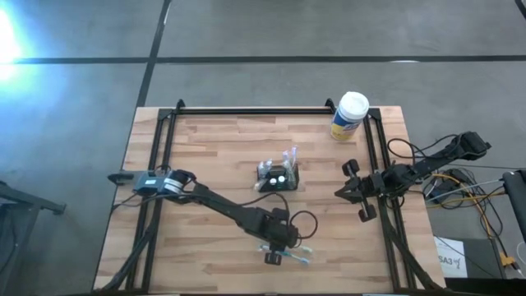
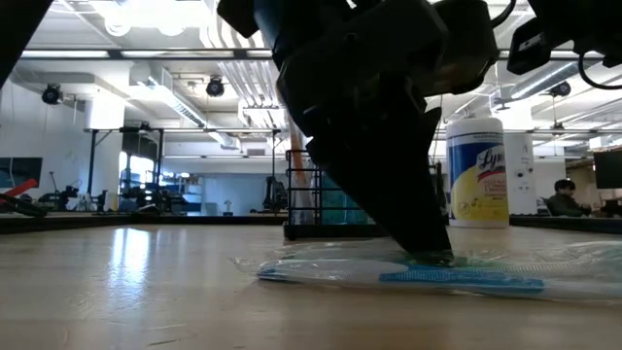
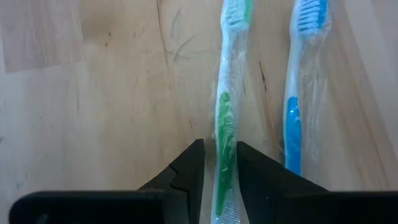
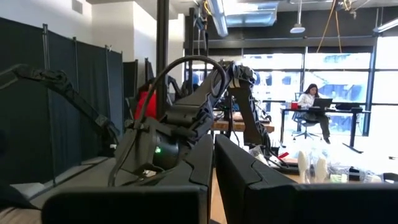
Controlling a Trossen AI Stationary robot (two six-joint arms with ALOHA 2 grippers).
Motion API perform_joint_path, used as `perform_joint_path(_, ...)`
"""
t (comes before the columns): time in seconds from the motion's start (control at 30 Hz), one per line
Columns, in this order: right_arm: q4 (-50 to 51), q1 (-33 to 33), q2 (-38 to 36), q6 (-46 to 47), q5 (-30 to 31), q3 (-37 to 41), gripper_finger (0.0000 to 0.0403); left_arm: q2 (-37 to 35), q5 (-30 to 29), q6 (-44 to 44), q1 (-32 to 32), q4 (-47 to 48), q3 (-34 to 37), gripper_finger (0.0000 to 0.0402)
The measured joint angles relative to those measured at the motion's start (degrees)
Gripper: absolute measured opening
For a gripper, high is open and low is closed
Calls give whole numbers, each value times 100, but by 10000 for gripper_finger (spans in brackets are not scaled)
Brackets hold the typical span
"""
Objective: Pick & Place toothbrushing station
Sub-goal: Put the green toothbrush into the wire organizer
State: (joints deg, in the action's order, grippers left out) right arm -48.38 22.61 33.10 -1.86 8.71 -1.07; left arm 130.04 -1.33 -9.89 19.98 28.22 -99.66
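Note:
A green toothbrush point(image 3: 225, 118) in a clear wrapper lies on the wooden table near its front edge. A blue wrapped toothbrush point(image 3: 297, 93) lies beside it, parallel. My left gripper point(image 3: 221, 168) is down at the table, part open around the green one. The toothbrushing station point(image 1: 277, 175), a small black mesh caddy with items in it, stands on its base at the table's middle, and no gripper touches it. My right gripper point(image 1: 340, 193) hovers shut at the table's right side, holding nothing. My left gripper has the green toothbrush's handle point(image 3: 224, 146), wrapper and all, between its two fingers. The fingers point(image 2: 428, 243) slant down from the table's far left, one on either side of the handle. The brush lies flat on the table, its bristle end pointing away from the wrist.
A yellow wipes canister with a white lid point(image 1: 349, 115) stands at the far right corner. A black metal frame point(image 1: 246, 110) runs along the table's far and side edges. Bare wood point(image 1: 205, 156) lies left of the caddy.

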Motion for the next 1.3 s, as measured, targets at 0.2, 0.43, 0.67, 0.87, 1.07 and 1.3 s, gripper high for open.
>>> perform_joint_path(0.2, -4, 0, 0, -27, 0, 1, 13, 1, -9, 131, -16, -22, -44, 57)
perform_joint_path(0.43, -4, 0, -2, -27, 0, -1, 13, -126, -54, 351, -12, 196, -361, 20)
perform_joint_path(0.67, 7, 0, -2, -160, -2, 0, 13, -1094, -435, 387, 92, 331, -301, 12)
perform_joint_path(0.87, 20, 0, 2, -168, -6, -2, 13, -2617, -1552, 707, 454, 233, 224, 12)
perform_joint_path(1.07, 20, 7, 4, -140, -17, -2, 13, -4572, -2348, 727, 902, -1040, 2067, 12)
perform_joint_path(1.3, 17, 7, 11, -186, -16, -2, 13, -6595, -2407, 1310, 986, -4935, 5876, 12)
